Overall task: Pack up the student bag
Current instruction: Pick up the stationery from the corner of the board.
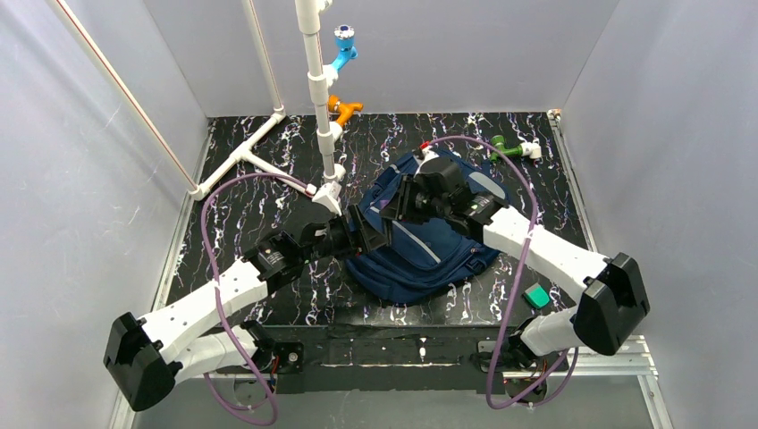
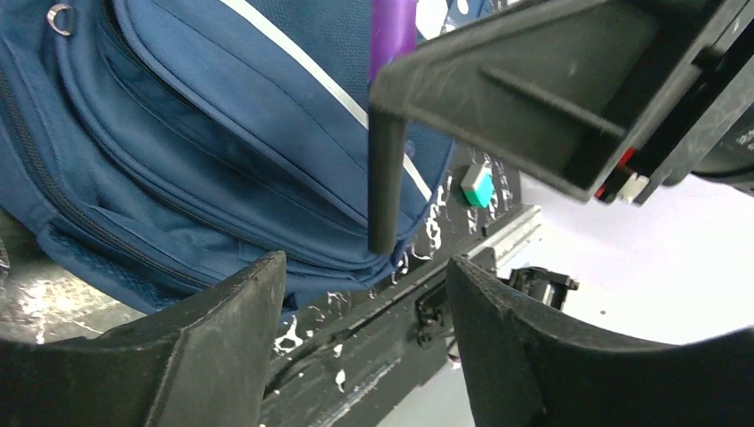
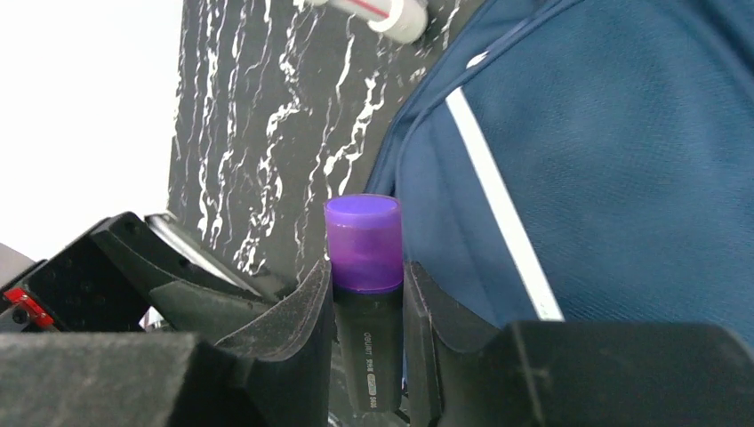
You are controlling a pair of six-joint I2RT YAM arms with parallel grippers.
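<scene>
The student bag (image 1: 429,255) is a navy-blue backpack with a thin grey stripe, lying flat mid-table. My right gripper (image 1: 393,213) hovers over its left part, shut on a highlighter (image 3: 362,245) with a purple cap and black body, held upright between the pads. My left gripper (image 1: 362,234) is open and empty just left of the right gripper, at the bag's left edge. In the left wrist view the open gripper (image 2: 364,267) sits below the highlighter's black body (image 2: 385,178), with the bag (image 2: 178,133) behind. The bag's front (image 3: 613,133) fills the right part of the right wrist view.
A white pipe stand (image 1: 315,89) with blue (image 1: 343,49) and orange (image 1: 344,109) fittings rises at the back. A green and white fitting (image 1: 509,147) lies back right. A green eraser (image 1: 537,296) lies near the right arm, also in the left wrist view (image 2: 477,185). Purple cables loop over both arms.
</scene>
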